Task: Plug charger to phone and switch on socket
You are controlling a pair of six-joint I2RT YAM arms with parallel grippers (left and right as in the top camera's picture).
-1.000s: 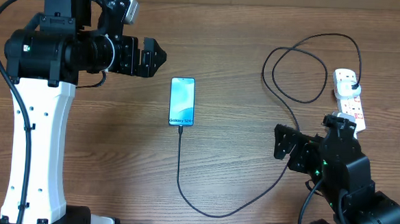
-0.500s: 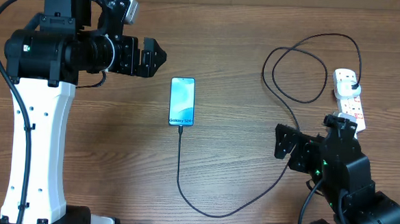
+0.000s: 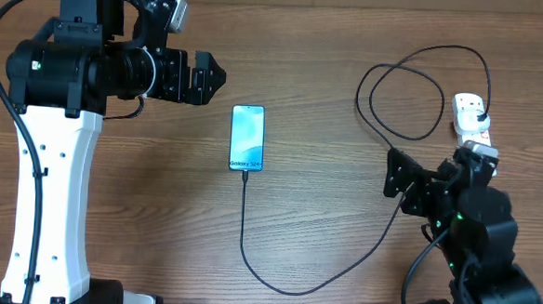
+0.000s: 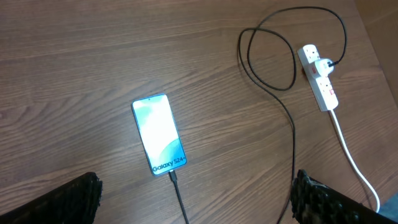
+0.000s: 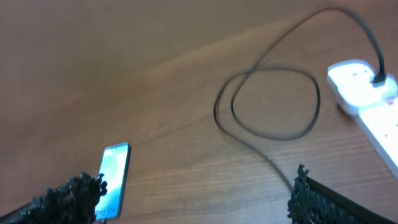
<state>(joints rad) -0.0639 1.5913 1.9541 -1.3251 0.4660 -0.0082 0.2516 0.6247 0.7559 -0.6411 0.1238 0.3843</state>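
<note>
Charger [image 3: 244, 216] tip sits in phone [image 4: 159, 134]; left wrist view alone shows socket [image 4: 318, 78] whole; left pincer [image 3: 215, 77], right pincer [image 3: 393, 174] gape empty.

Your phone [image 3: 247, 138] lies in the middle; the charger [image 3: 243, 216] leaves its near end and loops right to the socket [image 3: 464, 106], far right.

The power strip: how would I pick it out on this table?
Go to the right side of the wooden table, past the looping thin black cable. The power strip is the white oblong bar there, with red markings and a thick white cord.
</note>
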